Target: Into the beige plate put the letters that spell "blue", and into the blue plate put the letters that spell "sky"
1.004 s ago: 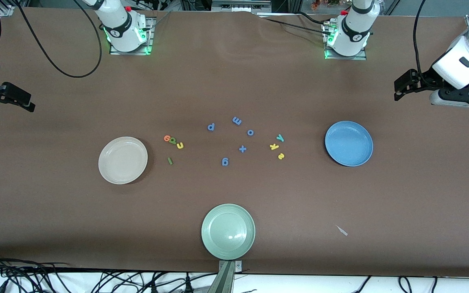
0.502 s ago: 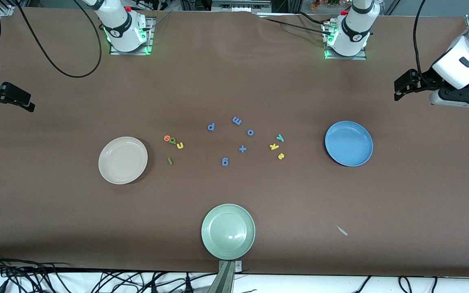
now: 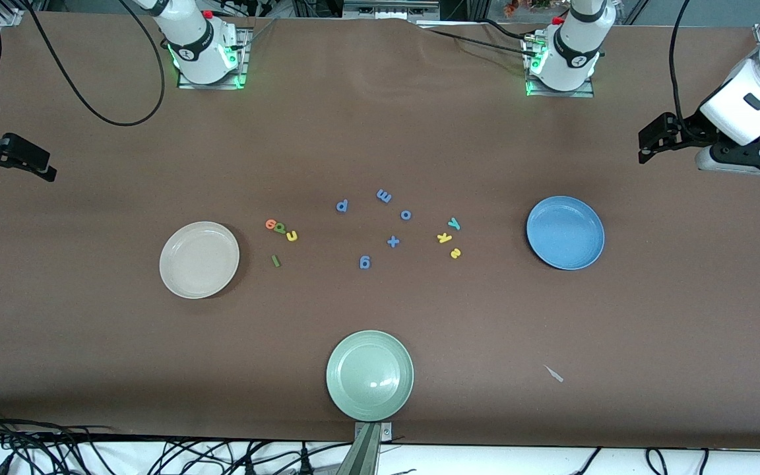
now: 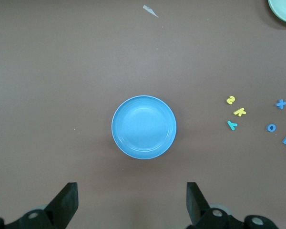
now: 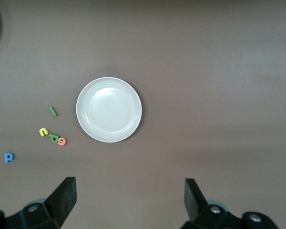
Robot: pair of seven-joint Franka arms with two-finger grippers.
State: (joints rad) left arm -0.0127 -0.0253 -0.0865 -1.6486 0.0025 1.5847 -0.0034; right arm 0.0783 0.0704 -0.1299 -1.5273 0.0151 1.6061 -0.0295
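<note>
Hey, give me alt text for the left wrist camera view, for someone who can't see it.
An empty blue plate sits on a brown table, seen from above, with the open left gripper hanging over the bare tabletop beside it. Off to one side lie a yellow s, yellow k and teal y, then some all-blue letters.

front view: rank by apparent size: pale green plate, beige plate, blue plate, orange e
1. pale green plate, though it lies nearest the camera, so this may be nearness only.
2. beige plate and blue plate: look alike, not ranked.
3. orange e, far smaller.
</note>
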